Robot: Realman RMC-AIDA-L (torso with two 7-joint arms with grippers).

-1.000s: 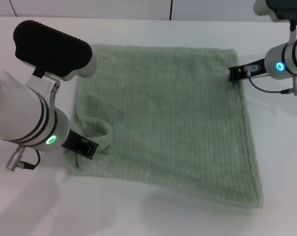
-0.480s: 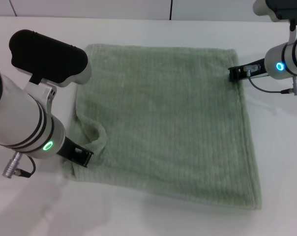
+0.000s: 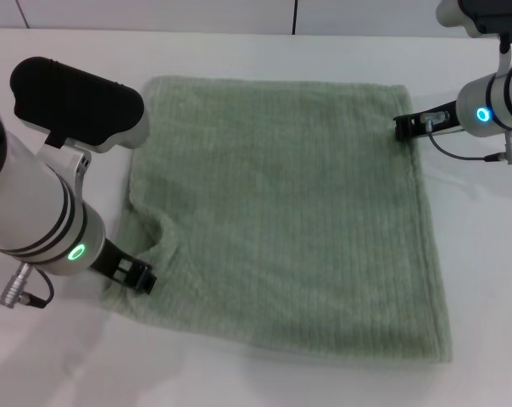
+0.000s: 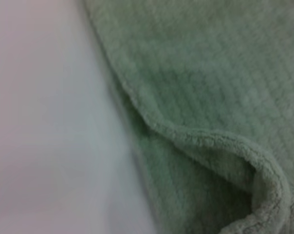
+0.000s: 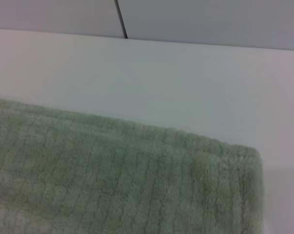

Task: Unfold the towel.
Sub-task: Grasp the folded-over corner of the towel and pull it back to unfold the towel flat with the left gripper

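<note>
Head view: pale sage-green ribbed terry towel [image 3: 281, 212] lies almost flat on white table [image 3: 239, 381]. Left gripper [image 3: 130, 275] is letting go of its puckered near-left corner; right gripper [image 3: 406, 125] sits at far-right edge, grip unclear. Soft, light, limp; best held by hemmed corners.

White worktop [image 3: 341, 390] lay bare along the near edge, across the far strip and down the right side. The pale sage-green ribbed terry towel [image 3: 290, 212] covered the middle, flat except for a raised fold [image 3: 158, 229] near its near-left corner. The left tool [image 3: 130, 275] and its bulky white arm blocked the left side at that corner. The right tool [image 3: 406, 126] stood at the towel's far-right corner.
</note>
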